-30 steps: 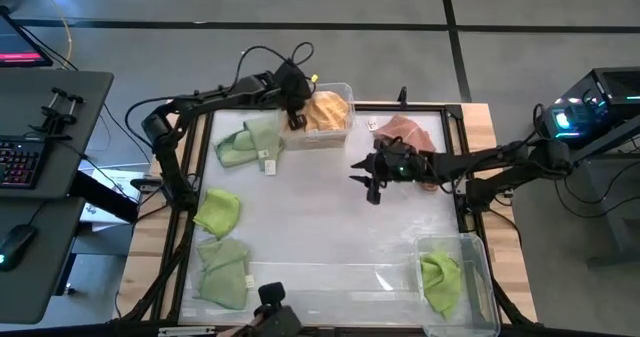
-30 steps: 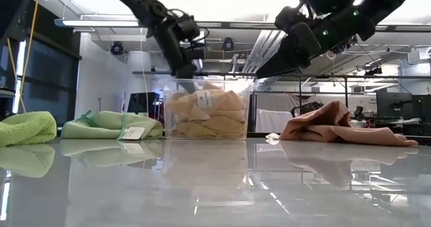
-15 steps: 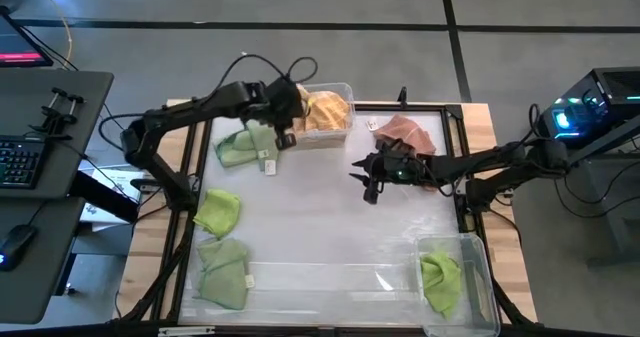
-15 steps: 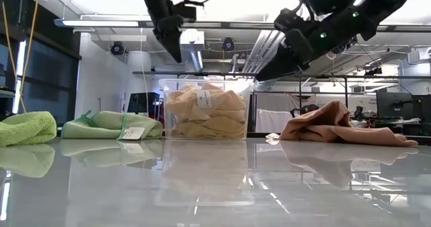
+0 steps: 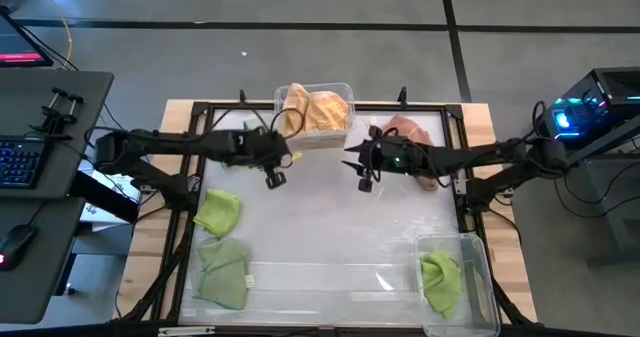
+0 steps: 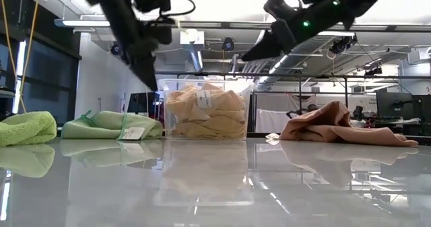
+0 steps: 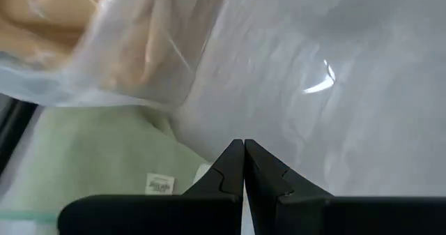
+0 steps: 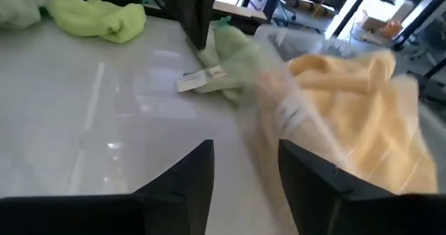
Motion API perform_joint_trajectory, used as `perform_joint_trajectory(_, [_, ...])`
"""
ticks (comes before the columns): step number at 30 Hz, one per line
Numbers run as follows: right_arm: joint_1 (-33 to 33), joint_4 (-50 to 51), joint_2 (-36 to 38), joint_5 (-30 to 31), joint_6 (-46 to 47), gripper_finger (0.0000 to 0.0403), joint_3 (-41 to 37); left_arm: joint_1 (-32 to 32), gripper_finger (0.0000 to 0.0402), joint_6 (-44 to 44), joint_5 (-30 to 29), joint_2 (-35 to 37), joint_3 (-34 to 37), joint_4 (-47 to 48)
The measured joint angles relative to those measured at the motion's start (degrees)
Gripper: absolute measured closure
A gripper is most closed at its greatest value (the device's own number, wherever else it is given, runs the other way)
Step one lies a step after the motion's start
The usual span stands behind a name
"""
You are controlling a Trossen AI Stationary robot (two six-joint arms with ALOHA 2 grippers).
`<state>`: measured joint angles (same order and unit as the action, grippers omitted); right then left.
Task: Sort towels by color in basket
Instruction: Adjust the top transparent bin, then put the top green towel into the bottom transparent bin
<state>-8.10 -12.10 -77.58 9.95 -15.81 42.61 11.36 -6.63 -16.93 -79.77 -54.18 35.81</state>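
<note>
- Near edge of surface (image 5: 330, 237): clear bin (image 5: 470, 277) at right corner with one green towel (image 5: 441, 280); two green towels (image 5: 221, 245) at left.
- Mid-surface: left tool (image 5: 273, 177) clenched, empty, above the white top; right tool (image 5: 364, 182) released, empty, in the air.
- Far edge: green towel (image 6: 111, 124), bin of yellow towels (image 5: 318, 107), pink towel (image 5: 405, 129) lying loose.

Sitting on a dark desk (image 5: 60, 107) left of the table: a keyboard (image 5: 20, 162), a mouse (image 5: 12, 247) nearer. Glowing blue at far right, a black box (image 5: 590, 102). Running across the grey floor (image 5: 400, 47), dark lines. Hanging overhead in the room beyond, pipes and ducts (image 6: 222, 45).
</note>
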Motion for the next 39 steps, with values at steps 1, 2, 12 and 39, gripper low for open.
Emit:
perform_joint_trajectory(1, [-0.7,0.7,-0.6,-0.3,-1.2,0.0239,1.2,0.0,0.0401,-0.2,-0.9,0.2,2.1,-3.1])
perform_joint_trajectory(2, [-1.5,1.3,-1.5,-1.2,-2.3,0.0230,2.7,0.1,0.0401,-0.1,-2.1,0.2,4.0,-6.7])
perform_joint_trajectory(12, [-10.9,13.2,-16.1,-1.5,-7.7,0.0179,18.7,7.0,0.0401,10.6,-4.7,-3.4,11.2,-35.4])
perform_joint_trajectory(39, [-4.3,14.8,-9.4,-2.5,9.4,0.0179,13.0,-5.3,0.0401,-7.1,-15.7,2.9,11.0,-6.2])
